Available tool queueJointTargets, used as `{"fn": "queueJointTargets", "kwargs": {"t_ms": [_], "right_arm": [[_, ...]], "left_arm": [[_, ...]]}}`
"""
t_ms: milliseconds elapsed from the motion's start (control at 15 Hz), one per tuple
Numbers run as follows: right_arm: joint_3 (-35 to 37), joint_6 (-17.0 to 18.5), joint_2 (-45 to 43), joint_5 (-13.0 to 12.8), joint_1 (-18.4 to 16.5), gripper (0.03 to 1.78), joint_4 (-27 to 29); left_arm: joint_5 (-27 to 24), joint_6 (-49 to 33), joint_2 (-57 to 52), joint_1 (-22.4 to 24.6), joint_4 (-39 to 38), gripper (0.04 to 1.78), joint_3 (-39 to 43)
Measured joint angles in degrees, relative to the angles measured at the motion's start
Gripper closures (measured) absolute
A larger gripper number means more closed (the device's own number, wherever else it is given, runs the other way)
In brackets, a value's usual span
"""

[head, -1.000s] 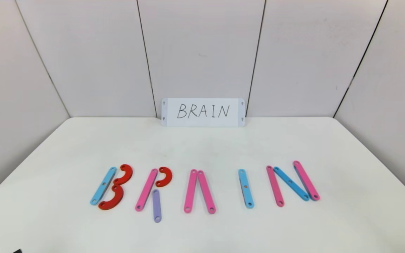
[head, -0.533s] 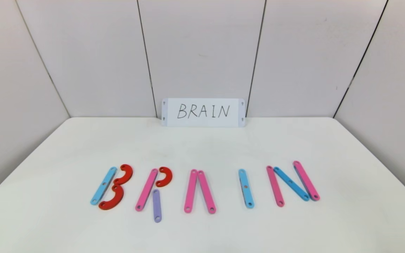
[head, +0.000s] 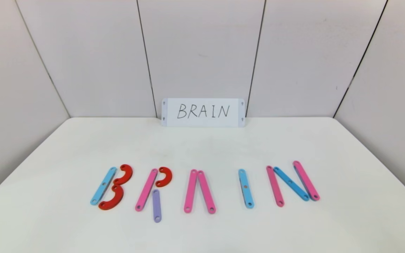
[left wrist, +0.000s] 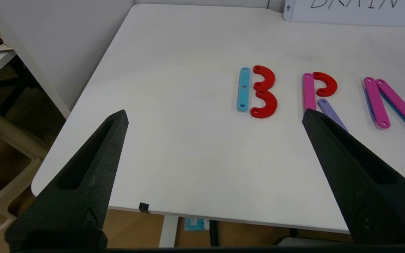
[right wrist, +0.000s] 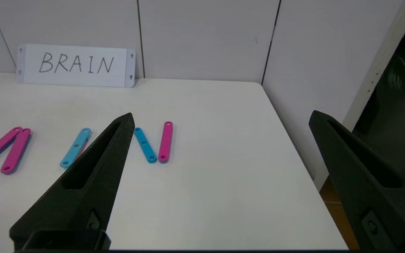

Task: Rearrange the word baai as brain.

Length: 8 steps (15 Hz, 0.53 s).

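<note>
Head view shows a white table point(head: 202, 147) carrying the strip letters brain point(head: 202, 188) across its middle, the handwritten card point(head: 203, 112) at its far edge, while left gripper point(left wrist: 214, 116) and right gripper point(right wrist: 220, 117) hang wide apart, empty.

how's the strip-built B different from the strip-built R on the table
The B has a light-blue upright; the R has a pink one. The B carries two red half-rings stacked, the R only one at its top. The R adds a short purple strip as its leg; the B has none. Both lie flat and lean the same way.
</note>
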Motion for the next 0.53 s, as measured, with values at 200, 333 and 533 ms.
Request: {"fn": "queueJointTargets", "kwargs": {"t_ms": [200,333,533], "right_arm": [[4.33,-0.41,-3.24,0.33,0.02,0.07,-2.97],[8.33,-0.91,-4.13,0.24,0.0,0.07,-8.66],[16.21,-3.83,-4.51,0.11,-0.02,0.07,-18.12]], "left_arm": [[-0.3,0.4,-4.96,1.6,-0.41,0.08,3.17],[-0.26,0.68,-8.72,1.71,-3.83,0.08,7.88],[-0.2,2.57,-12.21,1.78,-14.6,0.08,18.47]]}}
